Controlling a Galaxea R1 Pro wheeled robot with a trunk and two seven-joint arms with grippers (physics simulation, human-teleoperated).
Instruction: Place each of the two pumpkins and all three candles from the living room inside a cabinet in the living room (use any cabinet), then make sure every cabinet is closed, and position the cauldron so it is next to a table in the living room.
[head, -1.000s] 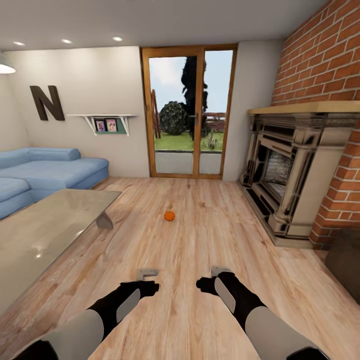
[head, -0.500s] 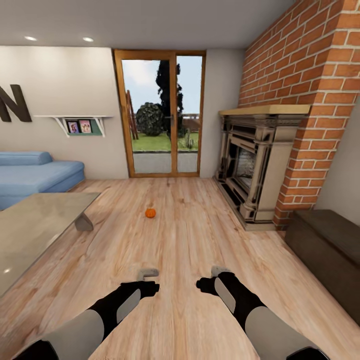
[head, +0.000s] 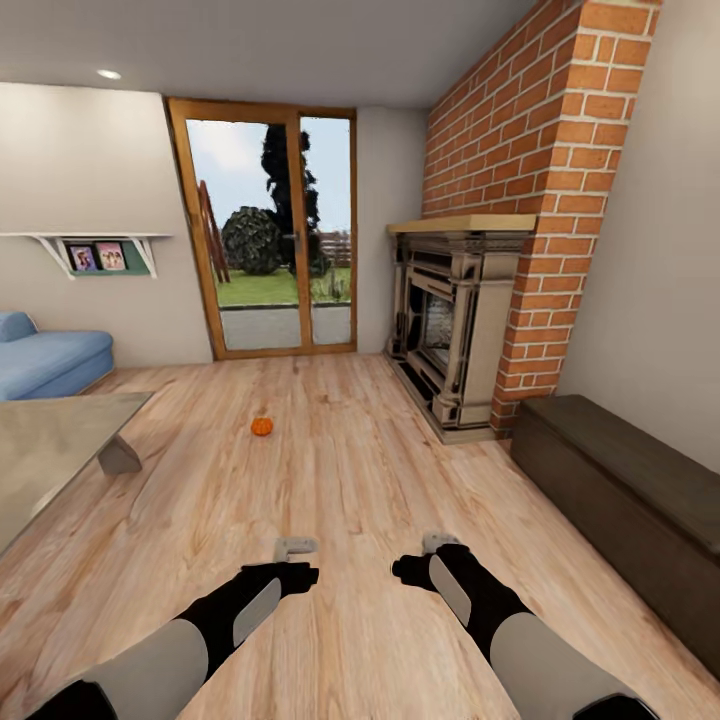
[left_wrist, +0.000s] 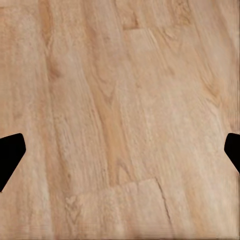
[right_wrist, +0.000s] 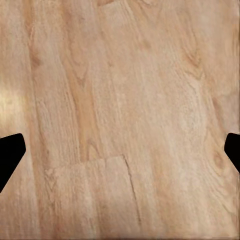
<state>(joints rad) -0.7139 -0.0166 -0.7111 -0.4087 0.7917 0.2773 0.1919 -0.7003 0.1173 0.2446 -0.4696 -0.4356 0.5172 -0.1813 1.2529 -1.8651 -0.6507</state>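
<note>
One small orange pumpkin (head: 261, 426) lies on the wood floor, well ahead of both arms and a little left. The long, low, dark brown cabinet (head: 620, 490) stands along the right wall, its fronts shut. A glass-topped table (head: 50, 450) reaches in from the left. My left gripper (head: 295, 547) (left_wrist: 120, 152) and right gripper (head: 437, 542) (right_wrist: 120, 152) hang low over bare floorboards. Both are open, with the fingertips far apart and nothing between them. The candles and the cauldron are out of view.
A fireplace (head: 450, 320) set in a brick chimney stands ahead on the right, just beyond the cabinet. A glazed wooden door (head: 270, 240) is in the far wall. A blue sofa (head: 50, 360) sits at the far left behind the table.
The camera has turned to the right, so the whole picture has slid left. The sofa and table have mostly left the view and the dark cabinet has come in. The arms hold the same pose.
</note>
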